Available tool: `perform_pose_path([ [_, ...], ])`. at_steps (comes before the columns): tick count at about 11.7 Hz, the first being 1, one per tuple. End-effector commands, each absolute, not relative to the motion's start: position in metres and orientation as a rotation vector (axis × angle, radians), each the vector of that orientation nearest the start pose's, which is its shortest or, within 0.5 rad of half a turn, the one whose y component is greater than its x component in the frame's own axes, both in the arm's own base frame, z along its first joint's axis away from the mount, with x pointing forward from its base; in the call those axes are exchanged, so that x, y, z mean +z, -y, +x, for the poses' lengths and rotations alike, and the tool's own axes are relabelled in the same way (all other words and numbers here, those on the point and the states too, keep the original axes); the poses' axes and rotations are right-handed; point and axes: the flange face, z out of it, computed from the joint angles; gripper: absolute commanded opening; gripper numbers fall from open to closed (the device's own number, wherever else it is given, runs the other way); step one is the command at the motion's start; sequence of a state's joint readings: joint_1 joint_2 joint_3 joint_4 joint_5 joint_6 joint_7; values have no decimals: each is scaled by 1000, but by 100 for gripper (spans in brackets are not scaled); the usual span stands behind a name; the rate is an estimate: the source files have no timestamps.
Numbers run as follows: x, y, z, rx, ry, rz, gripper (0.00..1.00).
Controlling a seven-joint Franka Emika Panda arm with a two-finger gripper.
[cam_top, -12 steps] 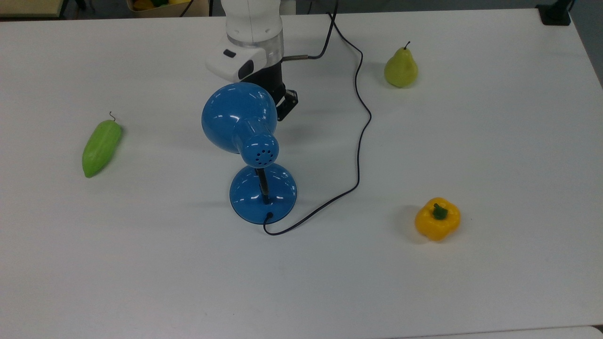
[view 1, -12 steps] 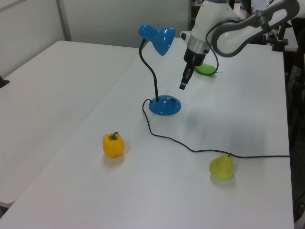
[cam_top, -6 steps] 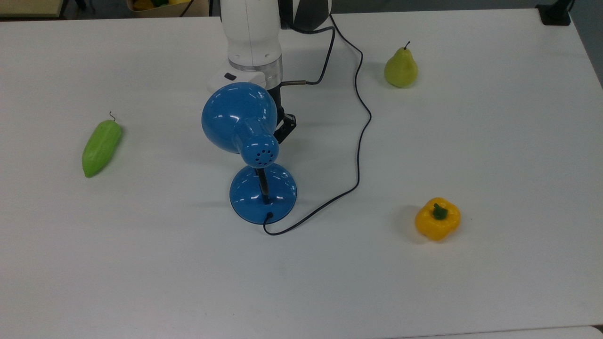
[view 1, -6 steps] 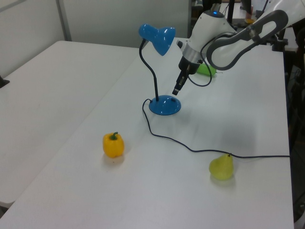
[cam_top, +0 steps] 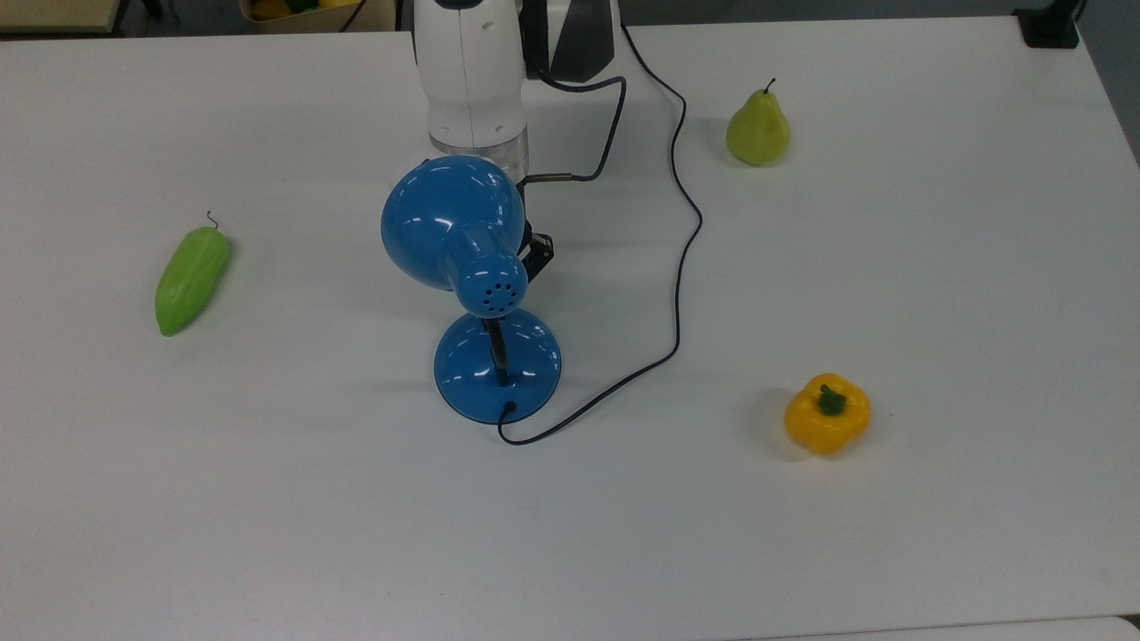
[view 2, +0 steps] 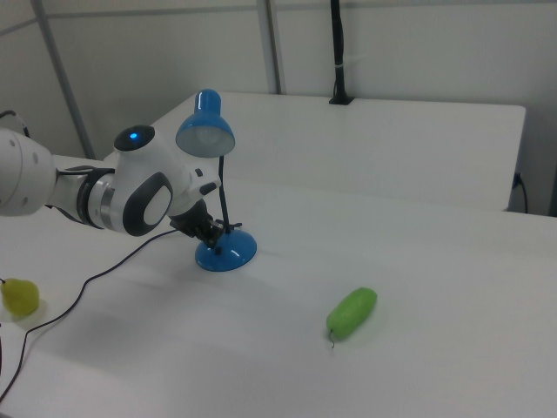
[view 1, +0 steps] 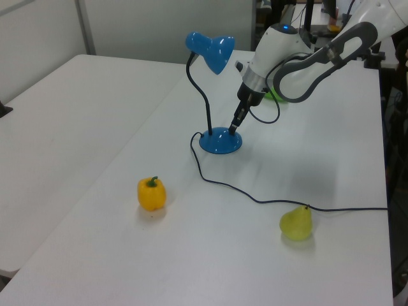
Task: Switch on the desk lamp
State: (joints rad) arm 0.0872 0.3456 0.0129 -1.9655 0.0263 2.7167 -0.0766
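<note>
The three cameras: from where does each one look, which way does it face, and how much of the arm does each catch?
Top view: overhead, facing down on the desk lamp; arm's wrist at the top edge.
Left view: raised, beyond the yellow pepper and pear; gripper at the lamp's base.
Right view: raised, beyond the green vegetable; forearm at the right view's left.
All three share the lamp.

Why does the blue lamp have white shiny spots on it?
In the top view, the glossy desk lamp mirrors the room lights as white streaks on shade and base; in the left view its base shows a pale sheen; the lamp casts soft shadows on the table.
</note>
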Motion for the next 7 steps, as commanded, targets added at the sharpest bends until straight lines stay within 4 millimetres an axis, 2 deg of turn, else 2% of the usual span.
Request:
perform_pose_path([
  [1, 333, -59, 650, -651, 222, -3055, 0],
  [7, 321, -56, 650, -626, 231, -3066, 0],
])
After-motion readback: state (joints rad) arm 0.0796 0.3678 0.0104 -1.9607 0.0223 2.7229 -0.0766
